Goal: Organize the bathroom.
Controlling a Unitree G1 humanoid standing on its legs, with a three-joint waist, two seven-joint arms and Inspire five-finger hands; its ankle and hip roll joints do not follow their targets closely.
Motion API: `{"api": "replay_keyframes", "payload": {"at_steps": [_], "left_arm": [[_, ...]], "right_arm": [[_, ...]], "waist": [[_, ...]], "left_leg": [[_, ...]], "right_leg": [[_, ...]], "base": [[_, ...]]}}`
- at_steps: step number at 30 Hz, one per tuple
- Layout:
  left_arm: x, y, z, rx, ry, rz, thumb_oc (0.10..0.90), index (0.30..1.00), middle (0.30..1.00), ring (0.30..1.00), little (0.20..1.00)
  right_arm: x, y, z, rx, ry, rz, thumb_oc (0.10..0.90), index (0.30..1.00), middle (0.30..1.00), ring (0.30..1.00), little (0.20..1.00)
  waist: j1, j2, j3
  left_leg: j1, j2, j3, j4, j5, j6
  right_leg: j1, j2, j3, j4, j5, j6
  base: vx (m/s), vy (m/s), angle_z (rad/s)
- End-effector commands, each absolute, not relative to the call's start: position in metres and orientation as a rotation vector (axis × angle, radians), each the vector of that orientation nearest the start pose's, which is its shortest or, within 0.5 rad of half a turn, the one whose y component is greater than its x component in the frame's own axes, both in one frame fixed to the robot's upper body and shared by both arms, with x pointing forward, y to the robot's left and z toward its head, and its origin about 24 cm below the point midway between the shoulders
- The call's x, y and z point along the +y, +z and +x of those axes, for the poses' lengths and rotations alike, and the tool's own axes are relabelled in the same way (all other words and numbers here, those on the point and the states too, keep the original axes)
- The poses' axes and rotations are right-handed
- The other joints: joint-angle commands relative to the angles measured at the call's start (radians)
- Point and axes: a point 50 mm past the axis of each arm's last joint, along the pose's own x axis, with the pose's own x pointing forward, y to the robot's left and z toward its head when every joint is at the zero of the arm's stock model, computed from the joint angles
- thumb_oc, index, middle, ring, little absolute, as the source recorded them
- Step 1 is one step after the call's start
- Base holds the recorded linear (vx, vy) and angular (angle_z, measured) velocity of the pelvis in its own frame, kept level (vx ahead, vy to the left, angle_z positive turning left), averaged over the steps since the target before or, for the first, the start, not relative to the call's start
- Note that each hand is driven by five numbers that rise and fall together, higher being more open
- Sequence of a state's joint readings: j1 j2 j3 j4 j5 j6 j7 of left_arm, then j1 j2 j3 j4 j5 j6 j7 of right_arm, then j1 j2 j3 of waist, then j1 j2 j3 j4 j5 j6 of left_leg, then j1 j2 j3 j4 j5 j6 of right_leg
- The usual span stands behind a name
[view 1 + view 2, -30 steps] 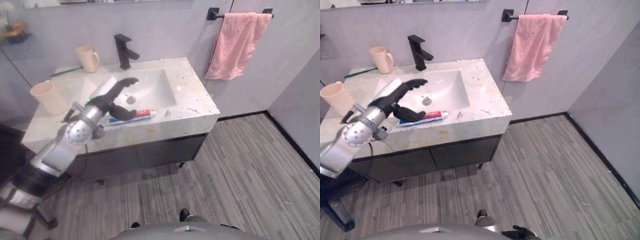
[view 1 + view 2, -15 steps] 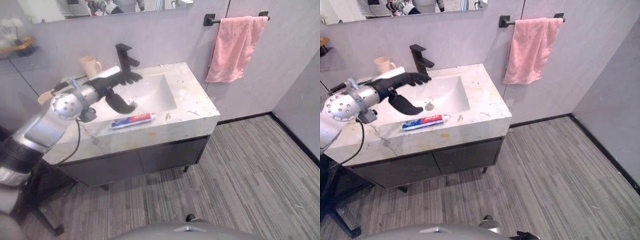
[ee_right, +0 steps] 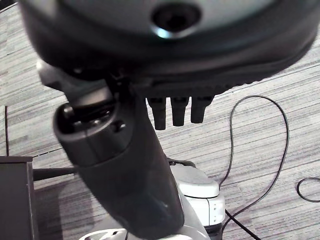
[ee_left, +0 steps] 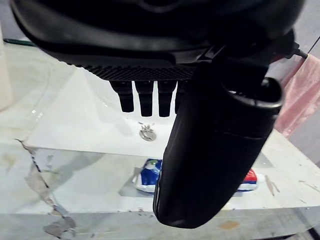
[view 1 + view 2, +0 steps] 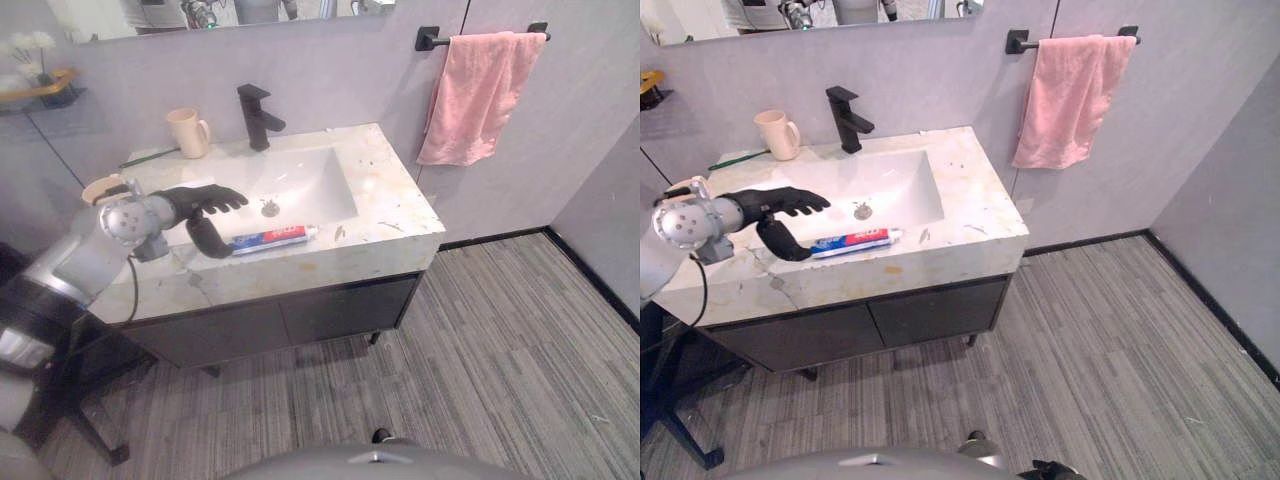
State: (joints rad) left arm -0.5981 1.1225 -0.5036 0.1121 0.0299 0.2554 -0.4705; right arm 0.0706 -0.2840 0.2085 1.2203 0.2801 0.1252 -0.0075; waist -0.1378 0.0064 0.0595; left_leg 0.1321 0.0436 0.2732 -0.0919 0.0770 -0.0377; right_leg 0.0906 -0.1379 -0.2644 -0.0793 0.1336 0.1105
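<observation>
The left hand (image 5: 200, 205) is held, fingers spread (nothing gripped), just beside the toothpaste tube (image 5: 272, 237) on the bench (image 5: 390, 205).

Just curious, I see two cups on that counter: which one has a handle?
The cup at the back, left of the black tap, has a handle. The other cup, beside the robot's arm, has one too.

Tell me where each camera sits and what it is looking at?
Left eye view: on the head, looking down at the sink, toothpaste and left robot hand.
Right eye view: beside it, same scene; both share the pink towel and faucet.
Left wrist view: on the left arm, along its open robot hand toward the toothpaste, also seen from the head.
Right wrist view: on the right arm, past the right robot hand at the floor.
</observation>
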Motion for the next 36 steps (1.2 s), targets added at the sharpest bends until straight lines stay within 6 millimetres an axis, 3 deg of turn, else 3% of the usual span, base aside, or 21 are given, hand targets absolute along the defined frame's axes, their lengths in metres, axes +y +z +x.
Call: {"api": "replay_keyframes", "payload": {"at_steps": [1,9,22,36], "left_arm": [[0.273,0.271,0.324,0.013,-0.193,1.405,0.800,0.900,0.900,0.900,0.900],[0.278,0.270,0.322,0.035,-0.209,1.450,0.800,0.900,0.900,0.900,0.900],[0.267,0.263,0.330,0.113,-0.275,1.485,0.800,0.900,0.900,0.900,0.900],[0.298,0.221,0.345,0.195,-0.237,1.770,0.800,0.900,0.900,0.900,0.900]], "right_arm": [[-0.268,-0.157,0.070,1.371,-0.189,-0.196,0.800,0.900,0.900,0.900,0.900],[-0.268,-0.157,0.070,1.365,-0.190,-0.193,0.800,0.900,0.900,0.900,0.900],[-0.271,-0.156,0.067,1.375,-0.186,-0.202,0.800,0.900,0.900,0.900,0.900],[-0.270,-0.154,0.077,1.365,-0.138,-0.228,0.800,0.900,0.900,0.900,0.900]], "waist": [[0.025,0.068,0.032],[0.028,0.066,0.031],[0.016,0.060,0.039],[-0.003,0.067,0.037]], "left_leg": [[0.031,-0.051,-0.002,0.005,-0.145,0.052],[0.030,-0.052,-0.003,0.005,-0.148,0.053],[0.034,-0.053,0.007,0.005,-0.146,0.055],[0.038,-0.051,0.041,0.006,-0.151,0.058]], "right_leg": [[-0.019,0.035,0.048,0.082,-0.144,0.068],[-0.015,0.033,0.042,0.078,-0.145,0.069],[-0.013,0.037,0.040,0.075,-0.147,0.066],[-0.019,0.037,0.050,0.077,-0.146,0.065]], "base": [[0.00,0.001,0.05],[0.00,0.001,0.01],[0.00,0.000,0.00],[0.00,-0.009,-0.02]]}}
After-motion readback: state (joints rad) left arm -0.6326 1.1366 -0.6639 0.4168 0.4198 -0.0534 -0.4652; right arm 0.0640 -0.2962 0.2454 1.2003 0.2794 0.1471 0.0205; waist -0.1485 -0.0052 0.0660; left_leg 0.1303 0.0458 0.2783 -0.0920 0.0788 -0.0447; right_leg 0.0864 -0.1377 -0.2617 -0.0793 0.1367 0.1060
